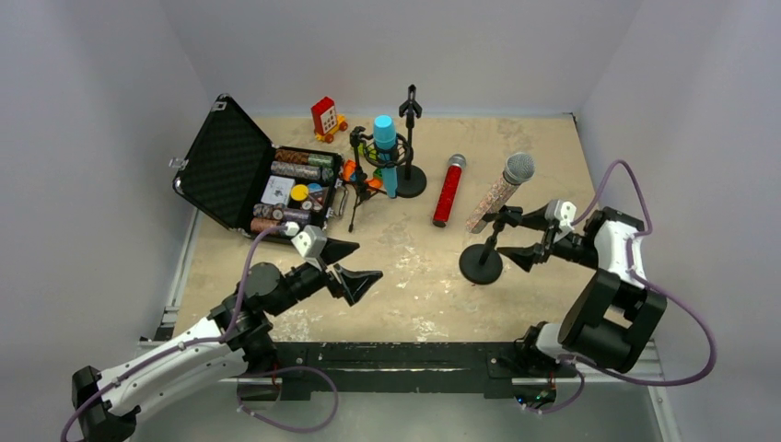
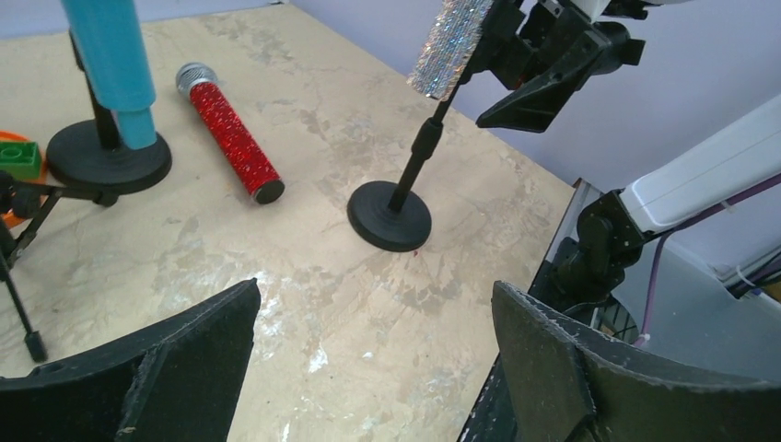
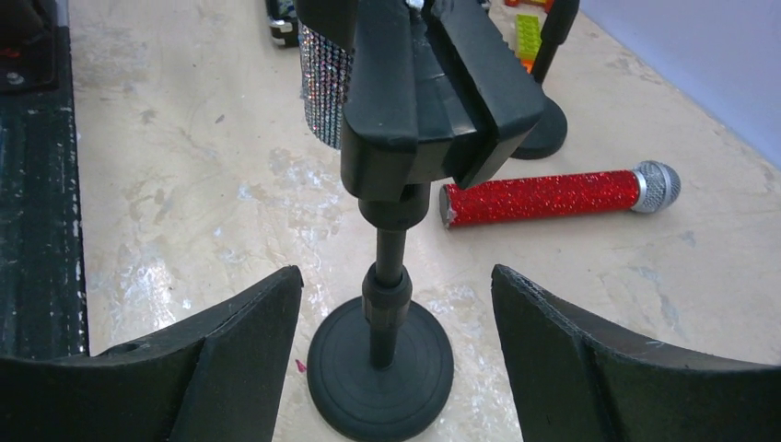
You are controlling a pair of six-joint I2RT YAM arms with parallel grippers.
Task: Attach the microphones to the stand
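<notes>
- While the right gripper (image 1: 497,237) hovers with its fingers spread wide on either side of the front stand (image 1: 482,265), touching nothing that shows, the silvery-pink glitter microphone (image 1: 497,191) sits clamped in that stand's clip (image 3: 433,83), tilted, its silver grille head raised and pointing away from the arms
- Seen from the right wrist, the clip is a black block on a thin post over a round black base, and the glitter body shows just behind it
- The left gripper (image 1: 368,260) is spread open too and holds nothing; it hangs over the bare worktop (image 1: 553,157), well apart from the front stand and to its left
- The red glitter microphone (image 1: 448,191) lies flat on the worktop, beyond the front stand, grille head towards the far wall
- The cyan-blue microphone (image 1: 385,138) stands upright near the back, between a tripod stand (image 1: 355,189) and a second round-based stand (image 1: 411,180); which of the two carries it I cannot tell
- An open black case (image 1: 230,166) of small items lies at the back left, with a red toy (image 1: 324,117) beyond it
</notes>
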